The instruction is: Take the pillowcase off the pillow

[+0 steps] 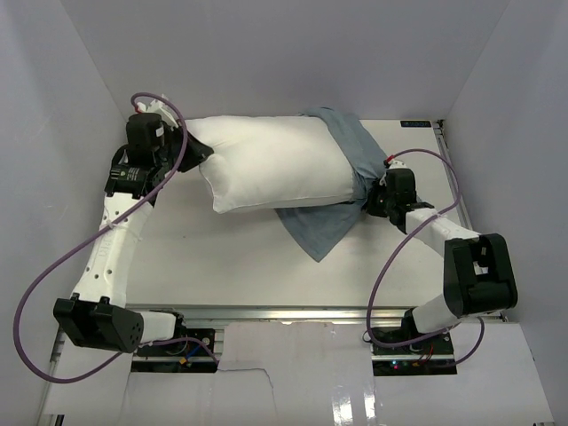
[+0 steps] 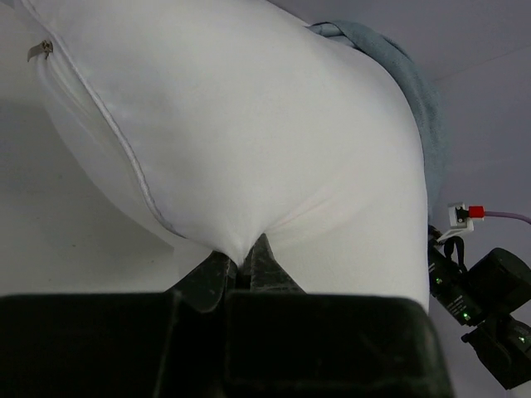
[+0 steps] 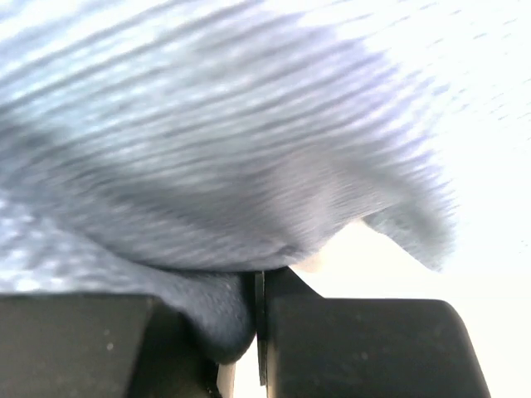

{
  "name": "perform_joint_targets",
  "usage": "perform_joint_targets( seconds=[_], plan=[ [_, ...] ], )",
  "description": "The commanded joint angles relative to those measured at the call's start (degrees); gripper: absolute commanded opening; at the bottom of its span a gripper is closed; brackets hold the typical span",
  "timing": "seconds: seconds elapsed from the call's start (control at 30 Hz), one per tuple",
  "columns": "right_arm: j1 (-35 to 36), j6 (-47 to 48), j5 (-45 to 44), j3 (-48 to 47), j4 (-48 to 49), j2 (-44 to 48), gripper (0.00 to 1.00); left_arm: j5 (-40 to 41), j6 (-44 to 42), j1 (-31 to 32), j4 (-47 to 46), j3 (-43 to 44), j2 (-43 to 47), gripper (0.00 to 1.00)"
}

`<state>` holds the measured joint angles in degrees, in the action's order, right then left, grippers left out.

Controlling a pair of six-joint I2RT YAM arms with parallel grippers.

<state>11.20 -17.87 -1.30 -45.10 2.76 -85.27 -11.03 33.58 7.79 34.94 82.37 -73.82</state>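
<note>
The white pillow [image 1: 271, 164] lies across the back of the table, mostly bare. The grey-blue pillowcase [image 1: 342, 177] wraps only its right end and trails onto the table in front. My left gripper [image 1: 197, 155] is shut on the pillow's left end; in the left wrist view the jaws [image 2: 243, 267] pinch a fold of the white pillow [image 2: 249, 124], and the pillowcase [image 2: 415, 83] shows at the far end. My right gripper [image 1: 368, 197] is shut on the pillowcase at the pillow's right end; the right wrist view shows its jaws [image 3: 257, 286] closed on grey-blue cloth [image 3: 207, 166].
White walls enclose the table [image 1: 222, 257] on the left, back and right. The right arm [image 1: 470, 266] bends along the right side, the left arm [image 1: 111, 248] along the left. Purple cables loop beside both arms.
</note>
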Motion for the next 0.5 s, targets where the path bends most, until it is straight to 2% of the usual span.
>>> perform_joint_targets(
  seconds=[0.0,0.27,0.37,0.4,0.43,0.47],
  plan=[
    [-3.8,-0.9,-1.9,1.1,0.0,-2.3,0.08,1.8,-2.2,-6.1,-3.2,6.0,2.4,0.0],
    [-10.4,-3.8,-0.8,-0.2,1.3,-7.4,0.08,-2.5,-3.6,-14.9,-1.4,7.9,2.1,0.0],
    [-10.4,-1.4,4.8,-1.2,1.4,-7.1,0.08,-5.9,-4.7,-15.6,-1.8,7.6,2.3,0.0],
    [-10.4,-0.2,11.1,-0.8,2.1,-6.1,0.09,-7.5,-4.8,-15.6,-2.2,7.1,2.3,0.0],
    [-10.2,0.8,13.1,-0.3,2.4,-4.9,0.14,-10.5,-5.0,-15.6,-3.4,5.5,2.4,0.0],
    [-9.7,3.3,17.4,0.4,2.0,-1.4,0.28,-11.9,-5.0,-15.6,-4.0,4.6,2.5,0.0]
  ],
)
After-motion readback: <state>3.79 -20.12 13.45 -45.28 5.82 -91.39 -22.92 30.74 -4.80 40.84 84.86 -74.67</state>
